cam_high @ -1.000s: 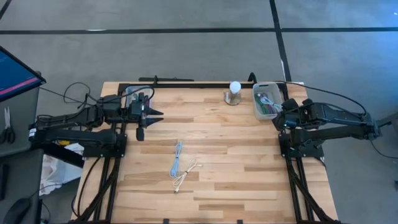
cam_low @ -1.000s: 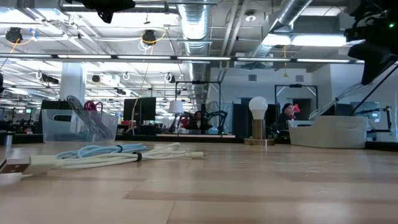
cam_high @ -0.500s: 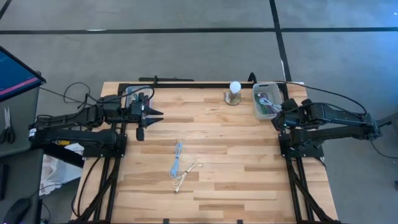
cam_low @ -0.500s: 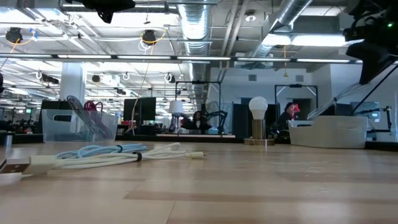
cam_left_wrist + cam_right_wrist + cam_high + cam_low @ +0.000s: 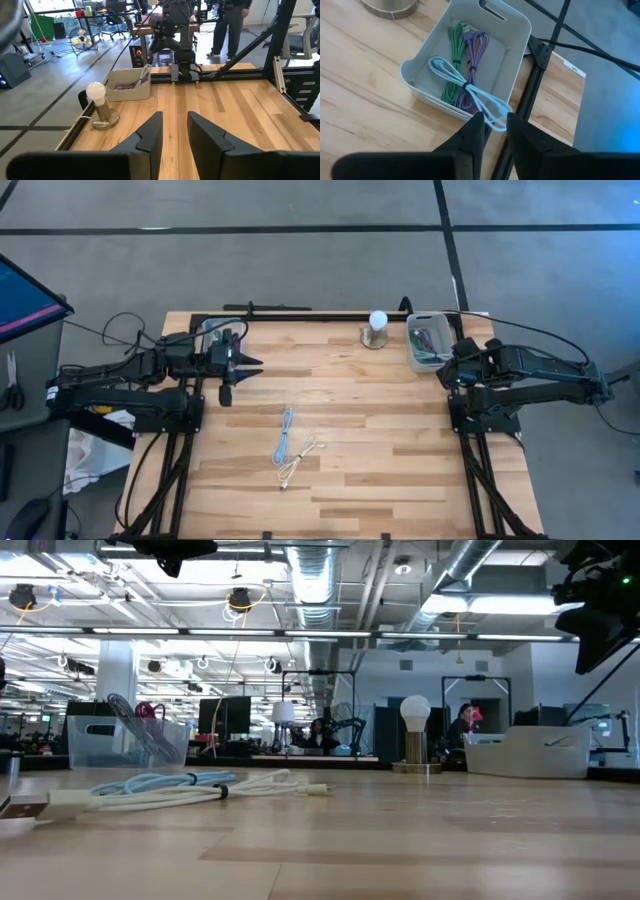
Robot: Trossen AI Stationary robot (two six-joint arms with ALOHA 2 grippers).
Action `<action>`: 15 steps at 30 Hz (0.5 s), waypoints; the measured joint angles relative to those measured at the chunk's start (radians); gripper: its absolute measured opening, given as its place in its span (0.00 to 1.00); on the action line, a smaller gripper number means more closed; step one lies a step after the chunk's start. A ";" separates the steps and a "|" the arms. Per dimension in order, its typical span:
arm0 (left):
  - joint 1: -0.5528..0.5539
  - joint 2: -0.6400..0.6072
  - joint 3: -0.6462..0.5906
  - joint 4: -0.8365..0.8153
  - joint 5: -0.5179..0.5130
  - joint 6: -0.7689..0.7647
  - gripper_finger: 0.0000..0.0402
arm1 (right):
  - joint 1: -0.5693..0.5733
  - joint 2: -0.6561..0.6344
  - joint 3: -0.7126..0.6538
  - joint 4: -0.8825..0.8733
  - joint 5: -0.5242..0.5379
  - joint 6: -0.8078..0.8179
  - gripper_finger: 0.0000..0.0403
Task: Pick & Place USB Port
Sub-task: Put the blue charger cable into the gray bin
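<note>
A white bin (image 5: 517,35) stands at the table's far right (image 5: 411,348) and holds green, purple and light-blue USB cables. The light-blue cable (image 5: 451,75) lies across the others, and its loop hangs over the bin's near rim. My right gripper (image 5: 495,124) is open beside that rim (image 5: 446,372), with its fingers above the loop. A blue cable (image 5: 285,435) and a cream cable (image 5: 302,455) lie flat on the middle of the table. My left gripper (image 5: 250,363) waits, open, at the far left (image 5: 175,120). My right gripper has let go of the light-blue cable's overhanging loop (image 5: 496,116). The rest of the cable lies in the bin.
A light bulb on a round base (image 5: 377,328) stands on the far edge, left of the bin. A clear container (image 5: 120,740) sits at the far left by the left arm. Bare wood surrounds the two loose cables (image 5: 190,783).
</note>
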 joint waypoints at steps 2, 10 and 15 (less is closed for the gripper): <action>0.000 0.000 0.000 0.000 0.000 0.000 0.22 | 0.000 0.000 0.000 0.000 0.002 0.000 0.19; 0.000 0.000 0.000 0.000 0.000 0.000 0.22 | 0.001 0.000 0.000 0.127 -0.054 -0.147 0.19; 0.000 0.000 0.000 0.000 0.000 0.000 0.22 | 0.001 0.000 0.000 0.287 -0.160 -0.275 0.19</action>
